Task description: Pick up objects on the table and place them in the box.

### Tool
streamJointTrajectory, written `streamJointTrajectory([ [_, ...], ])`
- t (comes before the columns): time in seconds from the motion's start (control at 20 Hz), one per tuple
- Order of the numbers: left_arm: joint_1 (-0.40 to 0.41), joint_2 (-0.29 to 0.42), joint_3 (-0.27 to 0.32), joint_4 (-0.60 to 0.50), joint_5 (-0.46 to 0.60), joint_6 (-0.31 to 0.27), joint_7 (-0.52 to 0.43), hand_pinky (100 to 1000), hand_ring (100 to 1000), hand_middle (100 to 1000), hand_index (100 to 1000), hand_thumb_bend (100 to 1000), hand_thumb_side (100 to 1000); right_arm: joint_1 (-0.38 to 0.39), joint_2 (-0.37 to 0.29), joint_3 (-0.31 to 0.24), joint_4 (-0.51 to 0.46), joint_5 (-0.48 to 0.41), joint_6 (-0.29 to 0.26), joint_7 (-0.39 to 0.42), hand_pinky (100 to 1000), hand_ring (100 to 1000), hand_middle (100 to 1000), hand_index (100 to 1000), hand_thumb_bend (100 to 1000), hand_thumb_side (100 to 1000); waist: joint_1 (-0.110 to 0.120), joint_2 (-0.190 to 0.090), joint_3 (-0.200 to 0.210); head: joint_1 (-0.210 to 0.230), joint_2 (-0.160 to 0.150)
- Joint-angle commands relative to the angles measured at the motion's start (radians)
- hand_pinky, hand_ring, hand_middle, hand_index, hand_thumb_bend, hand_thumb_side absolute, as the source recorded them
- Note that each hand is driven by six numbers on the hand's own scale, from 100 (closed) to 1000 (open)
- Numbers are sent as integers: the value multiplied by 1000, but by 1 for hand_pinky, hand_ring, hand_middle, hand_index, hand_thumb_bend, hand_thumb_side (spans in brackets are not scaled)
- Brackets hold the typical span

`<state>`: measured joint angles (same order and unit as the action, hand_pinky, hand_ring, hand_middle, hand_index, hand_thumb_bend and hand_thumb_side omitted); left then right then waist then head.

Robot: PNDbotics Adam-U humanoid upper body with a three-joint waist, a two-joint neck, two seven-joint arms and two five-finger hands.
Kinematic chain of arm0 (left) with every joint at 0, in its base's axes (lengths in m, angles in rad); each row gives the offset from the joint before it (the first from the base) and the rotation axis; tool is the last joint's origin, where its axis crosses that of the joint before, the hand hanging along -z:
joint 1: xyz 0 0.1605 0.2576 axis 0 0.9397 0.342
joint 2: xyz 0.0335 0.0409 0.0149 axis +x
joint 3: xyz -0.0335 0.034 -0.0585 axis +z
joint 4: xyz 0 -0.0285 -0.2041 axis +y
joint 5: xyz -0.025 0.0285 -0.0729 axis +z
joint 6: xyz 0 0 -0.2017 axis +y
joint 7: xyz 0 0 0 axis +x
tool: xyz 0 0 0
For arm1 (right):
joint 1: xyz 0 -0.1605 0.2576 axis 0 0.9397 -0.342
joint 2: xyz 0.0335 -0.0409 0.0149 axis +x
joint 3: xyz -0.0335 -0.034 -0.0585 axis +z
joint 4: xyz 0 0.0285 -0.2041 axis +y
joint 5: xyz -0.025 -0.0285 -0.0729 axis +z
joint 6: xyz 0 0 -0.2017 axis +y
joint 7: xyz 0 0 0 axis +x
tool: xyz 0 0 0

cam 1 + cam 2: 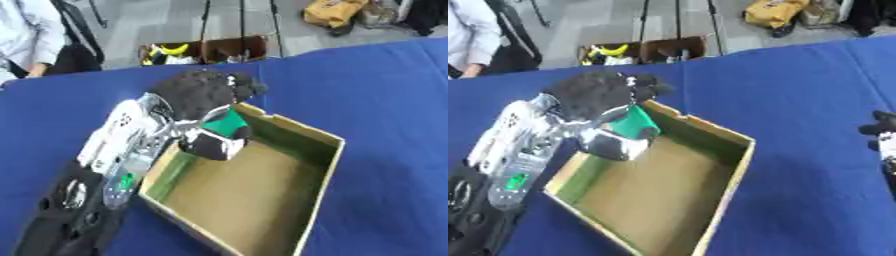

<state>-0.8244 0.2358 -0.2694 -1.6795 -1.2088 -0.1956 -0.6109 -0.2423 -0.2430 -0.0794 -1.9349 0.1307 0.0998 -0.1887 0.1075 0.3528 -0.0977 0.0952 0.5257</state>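
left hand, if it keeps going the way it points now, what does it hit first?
Likely the box: the left hand, curled round a green object, points nearly level over the far-left corner, so probably the box's wall. Depth is unclear.

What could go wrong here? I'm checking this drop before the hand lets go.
1. The left hand holds the green object right over the far-left corner of the cardboard box, close to the wall; released now, it might catch the rim and fall onto the blue table.
2. The forearm hangs along the box's left wall, so pulling back could nudge the box askew.
3. The right hand sits at the view's edge, too far away to steady anything.
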Motion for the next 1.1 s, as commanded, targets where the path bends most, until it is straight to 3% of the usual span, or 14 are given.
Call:
streamJointTrajectory([
  [0.05, -5, -5, -9, 24, -19, 8, 48, 100, 419, 872, 985, 100, 467, -9, -9, -5, -6, 3, 0, -3, 832, 857, 646, 830, 100, 804, -10, -15, 1, -1, -8],
  [0.4, 18, -38, -32, 106, -44, 26, 135, 100, 416, 873, 983, 100, 465, -9, -9, -5, -6, 4, 0, -2, 833, 858, 647, 831, 100, 803, -10, -11, 0, -2, -11],
  [1.1, 51, -83, -49, 236, -99, 29, 165, 100, 459, 881, 990, 100, 458, -10, -8, -7, -7, 3, -1, -4, 833, 858, 647, 831, 100, 802, -11, -5, -2, -6, -8],
])
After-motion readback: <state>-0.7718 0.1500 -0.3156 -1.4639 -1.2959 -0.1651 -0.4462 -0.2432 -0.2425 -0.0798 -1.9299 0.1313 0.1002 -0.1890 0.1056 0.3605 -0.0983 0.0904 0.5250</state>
